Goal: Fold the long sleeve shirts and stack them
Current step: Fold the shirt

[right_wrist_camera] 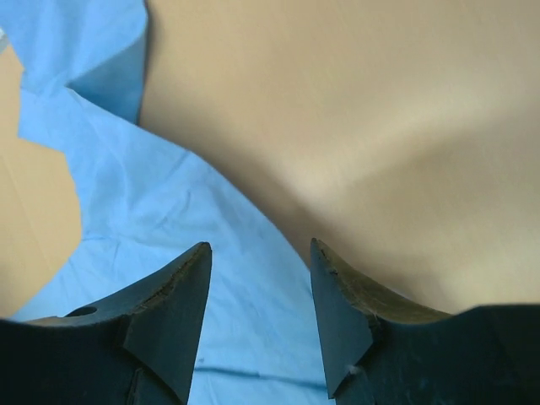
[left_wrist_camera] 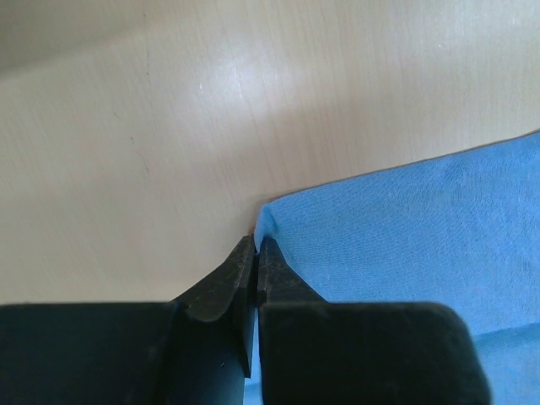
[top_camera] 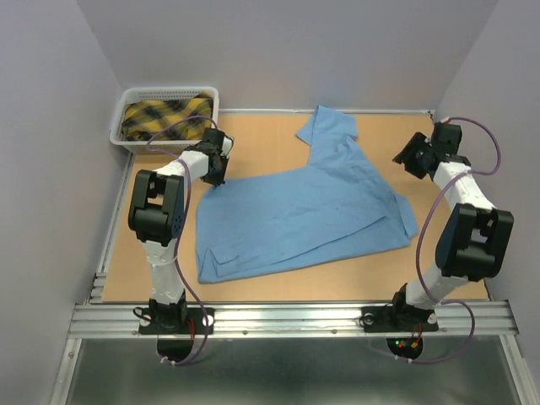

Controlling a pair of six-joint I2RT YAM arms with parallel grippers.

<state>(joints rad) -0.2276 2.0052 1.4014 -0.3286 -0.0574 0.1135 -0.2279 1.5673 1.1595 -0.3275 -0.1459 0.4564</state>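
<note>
Currently the light blue shirt (top_camera: pixel 304 211) lies spread on the wooden table (top_camera: pixel 253 135), roughly centred, its body flat and one sleeve section running up toward the far edge. Left gripper (left_wrist_camera: pixel 256 245) sits at the shirt's far-left corner: jaws pressed together, a small peak of blue fabric nipped between the tips. In the left wrist view the cloth fans out to the right of the tips, while bare table fills the left and top. In the top view, this corner is just beside the left arm's wrist, and the rest of that edge lies flat. Right gripper (right_wrist_camera: pixel 260 249) is over the right side of the table, near the far-right corner and apart from the shirt's right edge. Its jaws are spread, with nothing between the fingers. In the right wrist view, blue cloth shows below and to the left of the gap, wrinkled, and bare table shows to the right. Cannot tell from these views how high the tips are above the cloth. Container: one white basket (top_camera: pixel 169 91) at the far-left corner of the table, holding a bunched yellow-and-black plaid cloth (top_camera: pixel 164 114) that fills most of it. The basket stands apart from the shirt, behind the left gripper.
</note>
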